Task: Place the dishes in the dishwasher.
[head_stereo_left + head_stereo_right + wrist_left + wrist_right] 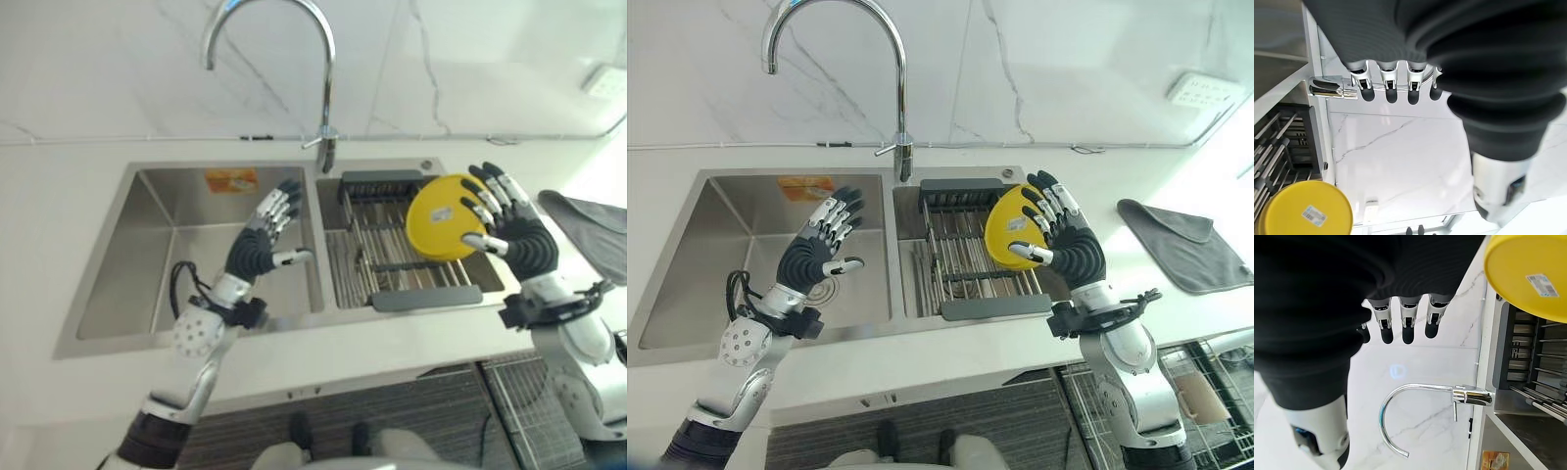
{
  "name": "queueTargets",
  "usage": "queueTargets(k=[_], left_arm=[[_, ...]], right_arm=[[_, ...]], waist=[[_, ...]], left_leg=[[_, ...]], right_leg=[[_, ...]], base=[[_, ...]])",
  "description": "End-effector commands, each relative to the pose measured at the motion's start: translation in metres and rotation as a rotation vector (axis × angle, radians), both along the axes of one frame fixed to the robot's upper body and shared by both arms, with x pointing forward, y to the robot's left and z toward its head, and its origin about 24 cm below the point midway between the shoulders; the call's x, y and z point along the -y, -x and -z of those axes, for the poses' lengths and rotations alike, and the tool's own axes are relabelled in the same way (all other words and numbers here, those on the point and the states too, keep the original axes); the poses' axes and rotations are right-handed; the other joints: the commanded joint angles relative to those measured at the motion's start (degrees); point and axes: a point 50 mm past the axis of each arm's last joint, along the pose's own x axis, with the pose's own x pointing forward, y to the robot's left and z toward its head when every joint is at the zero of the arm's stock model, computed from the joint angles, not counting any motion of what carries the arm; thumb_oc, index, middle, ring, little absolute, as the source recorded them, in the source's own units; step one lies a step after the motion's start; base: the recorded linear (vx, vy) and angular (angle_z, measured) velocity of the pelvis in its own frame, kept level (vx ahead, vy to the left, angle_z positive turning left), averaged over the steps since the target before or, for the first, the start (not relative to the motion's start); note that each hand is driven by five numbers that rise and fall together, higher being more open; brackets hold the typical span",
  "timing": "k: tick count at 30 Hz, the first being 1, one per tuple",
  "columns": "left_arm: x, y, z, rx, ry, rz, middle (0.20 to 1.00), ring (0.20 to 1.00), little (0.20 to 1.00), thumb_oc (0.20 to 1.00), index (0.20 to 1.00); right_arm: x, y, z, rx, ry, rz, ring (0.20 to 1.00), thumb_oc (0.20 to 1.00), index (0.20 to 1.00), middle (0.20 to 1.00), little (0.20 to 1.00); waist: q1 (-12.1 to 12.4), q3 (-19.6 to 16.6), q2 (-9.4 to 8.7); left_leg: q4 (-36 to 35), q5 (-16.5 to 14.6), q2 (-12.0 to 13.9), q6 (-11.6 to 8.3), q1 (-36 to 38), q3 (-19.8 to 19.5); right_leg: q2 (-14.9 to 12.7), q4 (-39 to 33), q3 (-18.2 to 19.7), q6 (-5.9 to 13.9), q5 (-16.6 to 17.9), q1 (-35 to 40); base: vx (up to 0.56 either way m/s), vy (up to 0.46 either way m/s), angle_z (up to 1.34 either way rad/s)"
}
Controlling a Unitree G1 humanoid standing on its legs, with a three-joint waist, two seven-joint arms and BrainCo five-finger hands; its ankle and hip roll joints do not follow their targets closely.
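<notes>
Yellow plate (1011, 235) beside spread right hand (1066, 238)

Head pair above, wrist cameras close in.
Both eye views look steeply down on the sink (176, 245) and rack (970, 259) from slightly offset spots. Each wrist view looks along its fingers toward the wall, sharing the tap (1415, 406) and yellow plate (1303, 208).

One yellow plate (441, 217), one dish rack (392, 257), one faucet (294, 59), one grey cloth (1181, 245), two sink basins (157, 264).
</notes>
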Motion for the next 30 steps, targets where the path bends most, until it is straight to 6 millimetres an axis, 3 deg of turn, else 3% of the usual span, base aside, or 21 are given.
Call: queueTargets(k=[1,3,5,9,12,13,23,30], left_arm=[[0.003,0.003,-0.028,0.16,-0.028,-0.004,1.0,1.0,1.0,1.0,1.0],[0.003,0.003,-0.029,0.159,-0.027,-0.009,1.0,1.0,1.0,1.0,1.0],[0.005,0.002,-0.031,0.154,-0.023,-0.003,1.0,1.0,1.0,1.0,1.0],[0.006,0.003,-0.031,0.161,-0.02,-0.002,1.0,1.0,1.0,1.0,1.0],[0.002,0.004,-0.029,0.15,0.006,-0.013,1.0,1.0,1.0,1.0,1.0],[0.001,0.007,-0.026,0.146,0.024,-0.024,1.0,1.0,1.0,1.0,1.0],[-0.009,0.011,-0.022,0.128,0.061,-0.061,1.0,1.0,1.0,1.0,1.0],[-0.012,0.009,-0.021,0.138,0.091,-0.097,1.0,1.0,1.0,1.0,1.0]], right_arm=[[-0.008,0.0,-0.026,0.176,-0.082,-0.012,1.0,1.0,1.0,1.0,1.0],[-0.013,-0.001,-0.029,0.187,-0.075,-0.018,1.0,1.0,1.0,1.0,1.0],[-0.021,-0.002,-0.032,0.194,-0.05,-0.035,1.0,1.0,1.0,1.0,1.0],[-0.02,-0.003,-0.039,0.213,-0.012,-0.061,1.0,1.0,1.0,1.0,1.0],[-0.018,-0.004,-0.05,0.238,0.028,-0.115,1.0,1.0,1.0,1.0,1.0],[-0.011,-0.005,-0.05,0.231,-0.01,-0.072,1.0,1.0,1.0,1.0,1.0],[-0.005,-0.005,-0.044,0.191,-0.031,0.019,1.0,1.0,1.0,1.0,1.0],[0.0,-0.024,-0.012,-0.022,-0.15,0.075,1.0,1.0,1.0,1.0,1.0]], waist=[[1.47,-1.61,0.11],[1.69,-1.65,0.11],[1.56,-1.91,0.32],[2.33,-2.79,0.25],[2.79,-3.61,0.09],[2.01,-3.97,0.74],[0.16,-4.91,3.09],[0.75,-5.75,3.26]], left_leg=[[0.06,-4.23,2.75,-4.11,3.55,-3.19],[0.06,-4.73,3.56,-4.81,4.15,-2.99],[0.06,-5.21,4.78,-5.42,4.51,-3.64],[0.06,-4.5,7.24,-6.78,4.36,-3.14],[0.06,-3.12,10.05,-8.62,4.51,-1.98],[0.06,-2.15,11.87,-10.01,4.79,-1.01],[0.06,-0.97,13.39,-11.73,5.15,-1.19],[0.06,-0.98,13.36,-11.97,5.28,-1.15]], right_leg=[[-4.24,-8.1,-4.54,1.93,11.86,3.84],[-6.6,-10.39,-4.78,2.83,14.44,3.98],[-7.39,-10.9,-2.6,3.16,14.55,3.48],[-6.29,-14.27,-4.88,3.15,11.36,6.08],[-4.74,-16.12,-5.98,3.18,9.34,7.7],[-3.63,-16.6,-5.77,2.18,8.35,8.35],[-2.62,-16.67,-4.92,0.94,7.13,9.24],[-3.28,-16.73,-6.31,1.09,7.05,9.66]], base=[[0.04,-0.342,-0.1],[0.04,-0.287,-0.09],[0.02,-0.273,-0.04],[-0.01,-0.23,0.31],[0.0,-0.348,-0.16],[0.01,-0.284,-0.12],[0.01,-0.036,-0.05],[-0.01,-0.001,0.01]])
